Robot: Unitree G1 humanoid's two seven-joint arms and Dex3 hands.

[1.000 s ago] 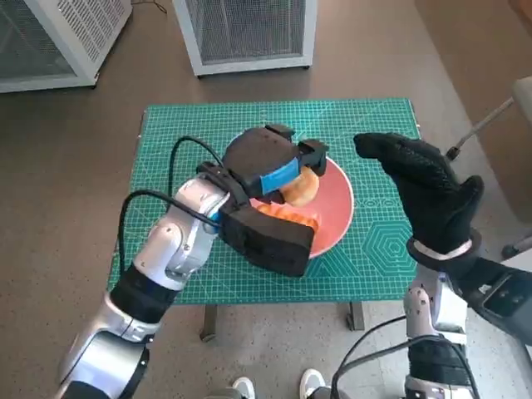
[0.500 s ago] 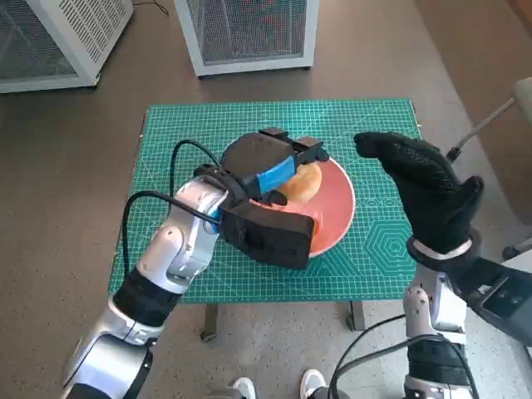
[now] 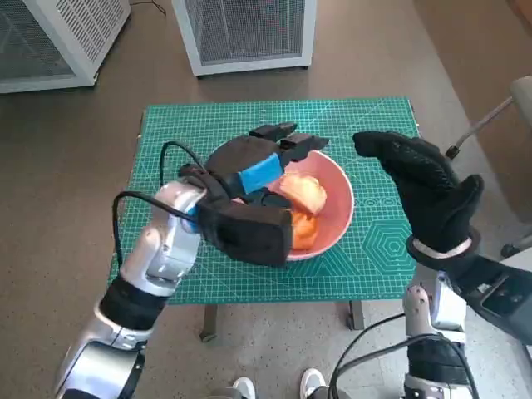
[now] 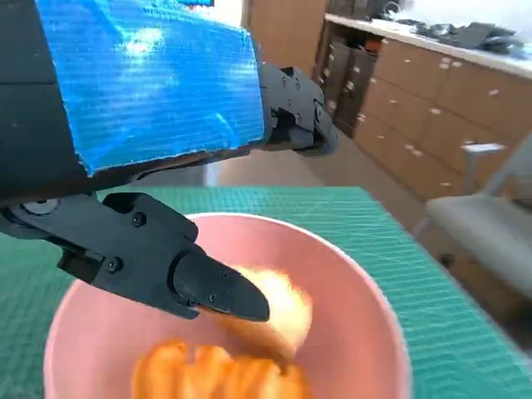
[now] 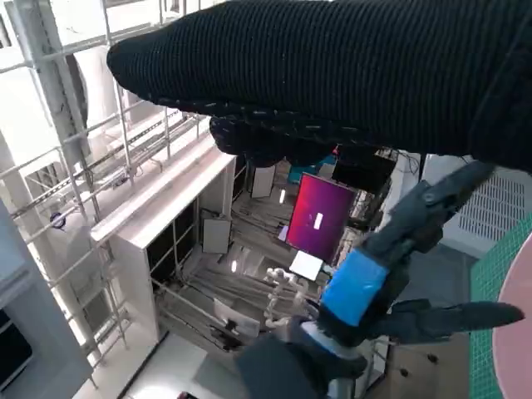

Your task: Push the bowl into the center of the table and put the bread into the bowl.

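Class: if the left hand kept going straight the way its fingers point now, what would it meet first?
Probably nothing on the table: the left hand points across the bowl's far rim, above the bread, toward the mat. Its height is unclear.

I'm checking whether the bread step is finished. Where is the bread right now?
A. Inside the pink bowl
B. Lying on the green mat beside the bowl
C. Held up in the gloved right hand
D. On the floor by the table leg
A. The bread lies inside the pink bowl, next to an orange item. The left hand hovers over the bowl with its fingers apart, and the right hand is raised off to the side, holding nothing.
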